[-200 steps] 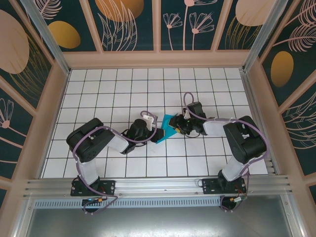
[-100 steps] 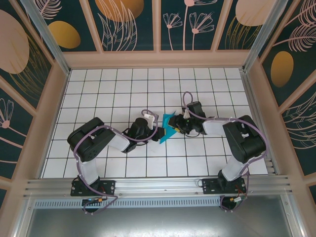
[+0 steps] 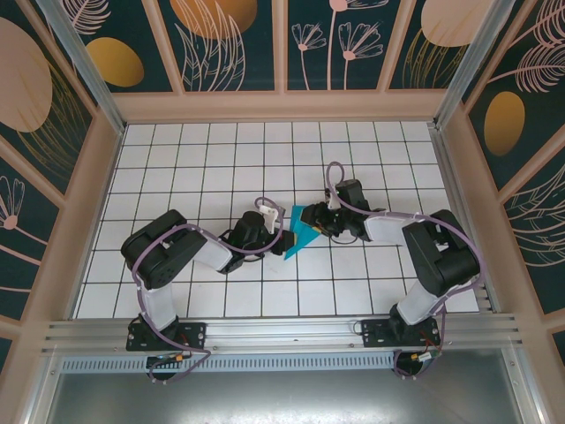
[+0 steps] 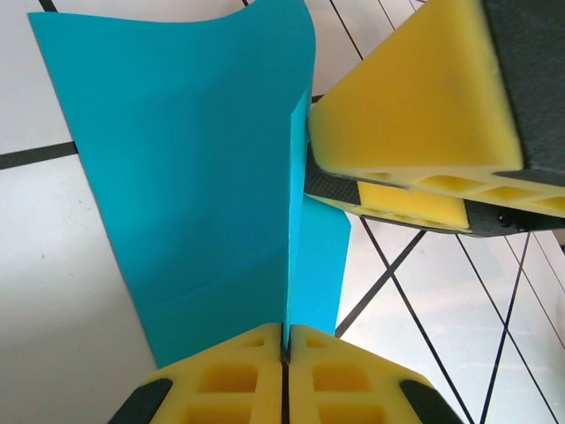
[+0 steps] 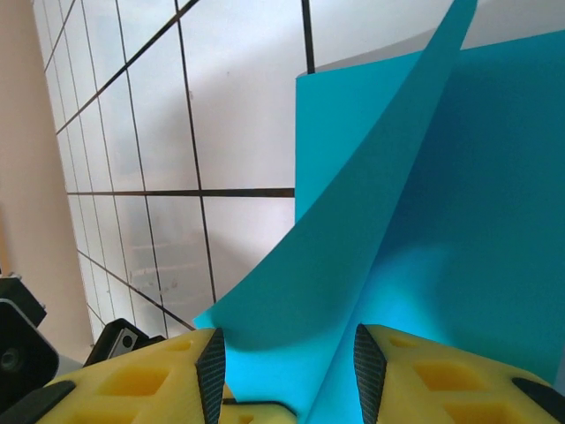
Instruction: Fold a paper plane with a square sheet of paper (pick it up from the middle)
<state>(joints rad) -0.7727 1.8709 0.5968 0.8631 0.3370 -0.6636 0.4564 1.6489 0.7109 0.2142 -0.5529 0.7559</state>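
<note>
Robot lab cell: gridded table [image 3: 177, 150], printed walls [image 3: 229, 44], alu rail [image 3: 282, 334].

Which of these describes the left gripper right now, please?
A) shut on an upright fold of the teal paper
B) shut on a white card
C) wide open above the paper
A: in the left wrist view, the left gripper is pressed shut on a raised fold of the teal paper.

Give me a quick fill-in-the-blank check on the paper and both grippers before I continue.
1. The left gripper is ___ on a raised fold of the paper.
2. The right gripper has its jaws ___, with paper between them.
3. From above, the paper lies ___ the two grippers on the table.
4. The left gripper's pads are coloured ___.
Missing words: shut; apart; between; yellow.
</note>
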